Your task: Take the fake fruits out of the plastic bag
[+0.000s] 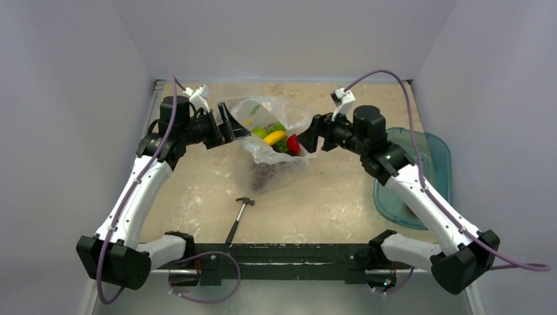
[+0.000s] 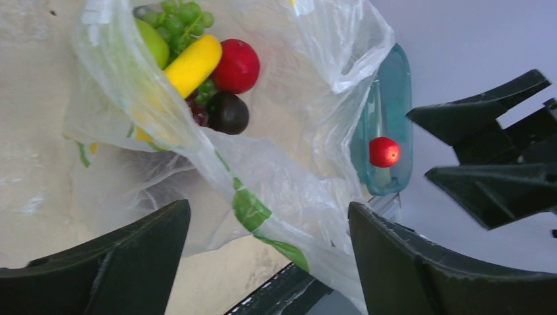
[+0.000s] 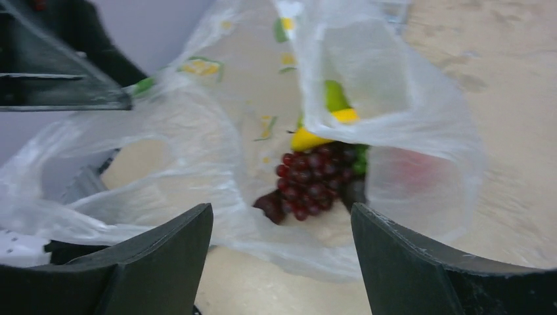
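Only the left wrist view shows a red fruit [image 2: 383, 151] in the teal bin [image 2: 395, 98]. The plastic bag [image 2: 295, 190] holds banana [image 2: 192, 64] and grapes [image 3: 312, 180]. Left gripper [image 2: 268, 216] and right gripper [image 3: 282, 216] gape apart.

You have eight fake fruits [image 1: 276, 138], one plastic bag [image 1: 299, 117], one teal bin [image 1: 437, 164] and one hammer [image 1: 238, 220] to tally.
Seven fruits sit in the bag: one banana [image 2: 190, 65], one green apple [image 2: 152, 41], one bunch of green grapes [image 2: 180, 16], one bunch of dark purple grapes [image 3: 312, 184], one red fruit [image 2: 236, 65], one dark plum [image 2: 227, 112] and one other dark fruit. The eighth, a second red fruit [image 2: 383, 151], lies alone in the bin, so you count two red ones in all.
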### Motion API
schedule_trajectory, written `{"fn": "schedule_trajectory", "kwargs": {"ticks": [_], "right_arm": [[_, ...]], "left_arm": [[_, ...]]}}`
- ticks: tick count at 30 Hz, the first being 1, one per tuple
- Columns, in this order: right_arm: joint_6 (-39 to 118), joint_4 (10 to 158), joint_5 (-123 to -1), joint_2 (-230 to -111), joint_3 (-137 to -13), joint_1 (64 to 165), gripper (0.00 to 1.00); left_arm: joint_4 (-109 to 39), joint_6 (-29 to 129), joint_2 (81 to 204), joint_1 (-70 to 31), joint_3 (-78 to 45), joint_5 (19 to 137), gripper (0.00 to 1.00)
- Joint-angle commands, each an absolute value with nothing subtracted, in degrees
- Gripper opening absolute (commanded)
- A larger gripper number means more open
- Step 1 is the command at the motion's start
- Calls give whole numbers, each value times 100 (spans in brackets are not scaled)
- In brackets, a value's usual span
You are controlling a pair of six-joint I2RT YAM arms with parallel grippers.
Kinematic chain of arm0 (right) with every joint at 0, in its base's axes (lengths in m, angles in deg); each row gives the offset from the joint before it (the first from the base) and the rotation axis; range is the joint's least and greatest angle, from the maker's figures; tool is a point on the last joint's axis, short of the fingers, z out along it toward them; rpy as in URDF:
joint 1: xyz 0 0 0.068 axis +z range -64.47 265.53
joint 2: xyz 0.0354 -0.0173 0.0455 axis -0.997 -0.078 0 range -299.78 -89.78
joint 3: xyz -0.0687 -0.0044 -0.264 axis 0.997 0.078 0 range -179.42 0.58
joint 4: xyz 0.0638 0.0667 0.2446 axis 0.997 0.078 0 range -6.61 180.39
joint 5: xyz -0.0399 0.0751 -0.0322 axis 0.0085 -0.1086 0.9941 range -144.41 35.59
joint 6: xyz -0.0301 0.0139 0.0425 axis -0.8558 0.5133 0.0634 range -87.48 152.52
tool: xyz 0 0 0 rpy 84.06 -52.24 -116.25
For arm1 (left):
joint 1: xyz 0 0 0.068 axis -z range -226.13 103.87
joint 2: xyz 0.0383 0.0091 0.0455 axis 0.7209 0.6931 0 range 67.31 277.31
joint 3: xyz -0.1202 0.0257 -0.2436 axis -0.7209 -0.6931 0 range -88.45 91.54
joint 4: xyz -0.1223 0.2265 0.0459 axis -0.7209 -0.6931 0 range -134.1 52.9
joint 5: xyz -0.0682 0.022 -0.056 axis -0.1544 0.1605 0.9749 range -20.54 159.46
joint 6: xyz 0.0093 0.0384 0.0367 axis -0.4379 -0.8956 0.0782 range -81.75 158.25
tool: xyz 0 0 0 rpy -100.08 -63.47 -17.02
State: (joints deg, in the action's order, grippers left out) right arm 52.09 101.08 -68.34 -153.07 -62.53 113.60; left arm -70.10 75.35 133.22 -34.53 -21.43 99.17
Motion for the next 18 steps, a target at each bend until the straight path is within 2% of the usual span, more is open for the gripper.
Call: {"fn": "schedule_trajectory", "kwargs": {"ticks": [1, 3, 4, 5, 7, 9, 13, 18], "right_arm": [[5539, 9129, -7539, -15783, -6395, 11964, 74], [5663, 8758, -7593, -16096, -6302, 12227, 68], [5658, 8613, -7567, -16243, -6253, 12366, 65], [5650, 8514, -7516, -16405, -6200, 12506, 61], [5613, 8383, -7452, -16709, -6080, 12754, 54], [5623, 8173, -7382, -16940, -5836, 12983, 50], [5816, 7915, -7422, -17303, -5333, 13213, 46], [6046, 7764, -7585, -17539, -5067, 13300, 42]], "left_arm": [[-6517, 7749, 13474, -3295, -2162, 10362, 81], [-6790, 7398, 13512, -3294, -2141, 10352, 57], [-6969, 7158, 13497, -3294, -2146, 10265, 47], [-7076, 6907, 13475, -3288, -2208, 10187, 39], [-7304, 6376, 13377, -3285, -2404, 10077, 27], [-7706, 5902, 13320, -3285, -2528, 9918, 10], [-8349, 5161, 13417, -3205, -2712, 9727, 0], [-8642, 4681, 13623, -2981, -2830, 9017, 0]]}}
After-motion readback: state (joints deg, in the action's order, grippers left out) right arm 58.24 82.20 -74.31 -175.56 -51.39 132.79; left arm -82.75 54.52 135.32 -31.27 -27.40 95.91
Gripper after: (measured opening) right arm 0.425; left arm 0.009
